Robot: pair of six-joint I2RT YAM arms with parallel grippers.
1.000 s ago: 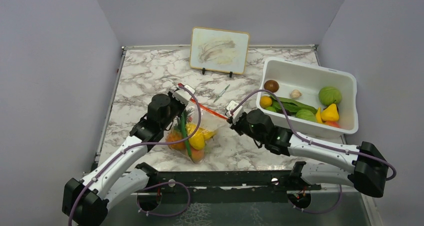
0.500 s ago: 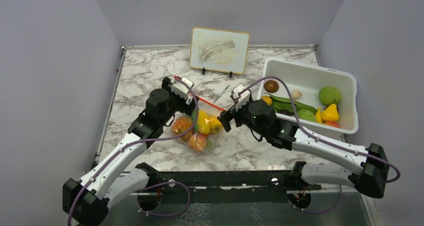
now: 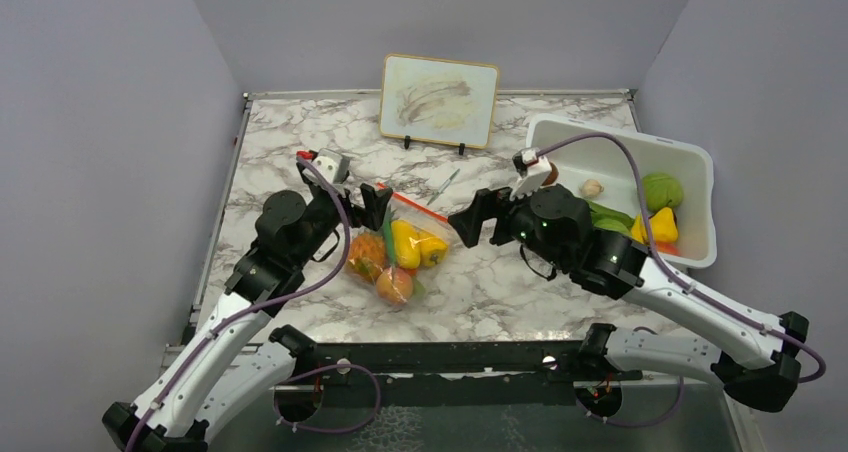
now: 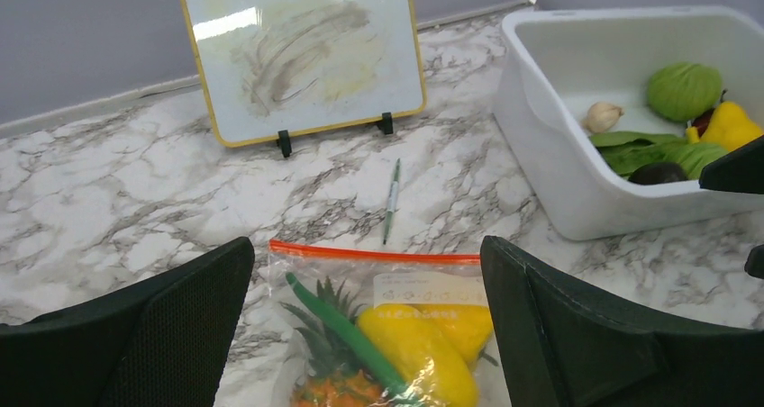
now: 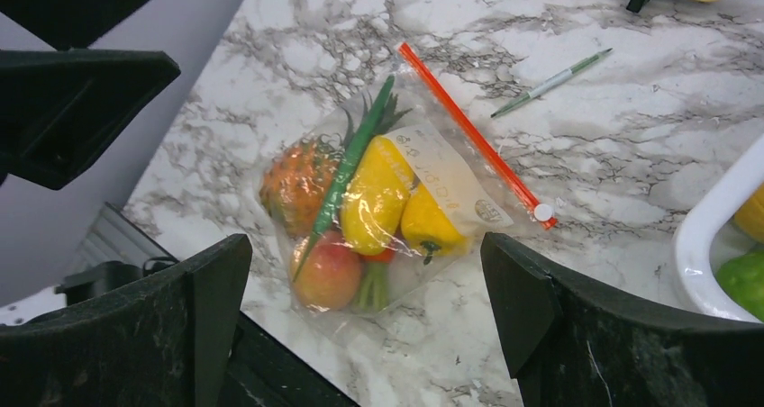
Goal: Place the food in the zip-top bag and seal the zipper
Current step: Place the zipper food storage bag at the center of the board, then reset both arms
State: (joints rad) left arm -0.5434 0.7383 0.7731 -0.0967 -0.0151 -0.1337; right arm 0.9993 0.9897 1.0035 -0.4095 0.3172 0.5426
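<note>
Two gaping claws (image 3: 374, 205) (image 3: 476, 224) beside zip-top bag (image 3: 402, 260)

The zip-top bag (image 5: 450, 177) lies flat on the marble surface, left of centre and nearer the near edge. It is a clear pouch with a pale label patch. The zipper (image 5: 477, 137) is a straight red-orange strip along the bag's far side, running at a slant, with a small white slider (image 5: 543, 212) at its right end. The strip looks pressed flat.

Packed side by side inside are a spiky orange pineapple (image 5: 293, 186), a long green pod (image 5: 347, 168), two yellow peppers (image 5: 374, 200) and an orange-red round fruit (image 5: 326, 276) at the bag's bottom end.

More food sits in the white bin (image 4: 541, 137) by the right edge: a green cabbage (image 4: 683, 90), a garlic bulb (image 4: 602, 115), green leaves (image 4: 640, 141) and another yellow pepper (image 4: 730, 123).
</note>
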